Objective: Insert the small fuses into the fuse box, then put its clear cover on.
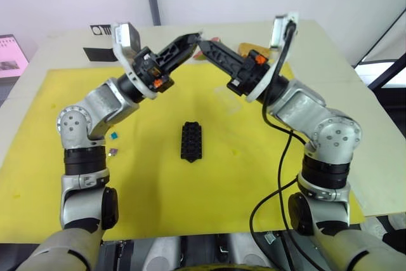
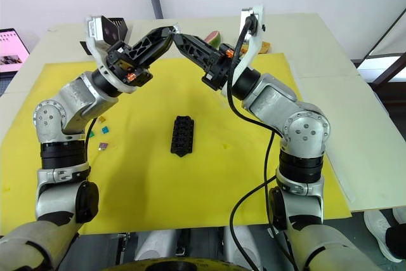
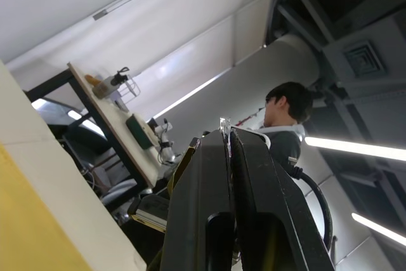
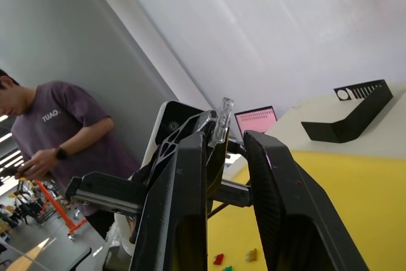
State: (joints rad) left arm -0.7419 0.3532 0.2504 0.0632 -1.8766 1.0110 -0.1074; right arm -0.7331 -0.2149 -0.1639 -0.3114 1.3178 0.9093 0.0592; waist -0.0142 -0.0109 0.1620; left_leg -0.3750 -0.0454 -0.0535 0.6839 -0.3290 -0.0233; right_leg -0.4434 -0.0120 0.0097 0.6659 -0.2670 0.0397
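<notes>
The fuse box, a small black slotted block, lies in the middle of the yellow mat. A few small fuses lie loose on the mat to its left, also seen as small fuses. Both arms are raised over the far side of the mat, their tips meeting. My left gripper is shut on a thin clear fuse. My right gripper is closing, its fingers on either side of the clear fuse.
A larger black angular holder with white stripes sits at the table's far left. A pink screen stands beyond the left edge. Coloured items lie at the far edge behind the grippers. A person stands nearby.
</notes>
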